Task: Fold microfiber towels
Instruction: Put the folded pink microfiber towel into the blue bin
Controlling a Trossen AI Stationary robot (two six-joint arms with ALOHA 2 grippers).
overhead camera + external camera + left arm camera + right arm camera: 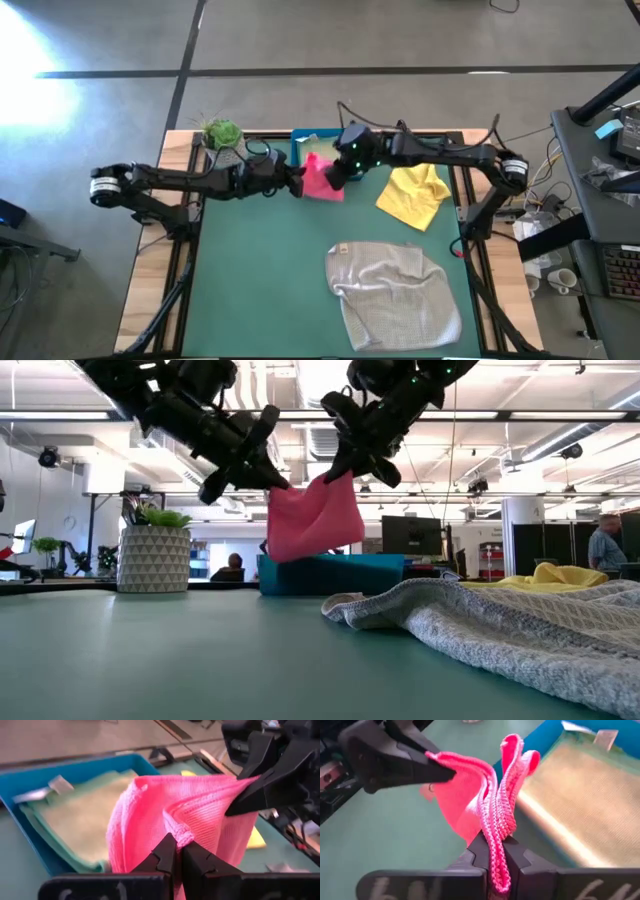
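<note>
green mat [270,270] covers the table, with an open workshop room behind it in the low view, screens and ceiling lights far back, and a person [604,547] standing at the far right of that room. and we're up in the air at the far middle of the table: the hot pink towel [320,177] hangs between both arms, clear of the mat, sagging like a little hammock just in front of the blue tray [330,573]. left gripper [297,182] comes in from the left and is clamped tight on the towel's left edge, its fingers [165,855] pinching a bunched fold of pink. right gripper [340,172] reaches in from the right and is closed on the opposite edge, the doubled hem squeezed between its fingers [477,847]. the two grippers sit close together, almost nose to nose. inside the tray lies a green towel [95,815], flat, with a white tag showing at one corner. over on the right, the yellow towel [414,194] lies crumpled on the mat. nearer, right of centre, the big light grey towel [392,295] is spread out and rumpled, well apart from the action. the potted plant [222,133] stands at the far left corner, left of the tray.
</note>
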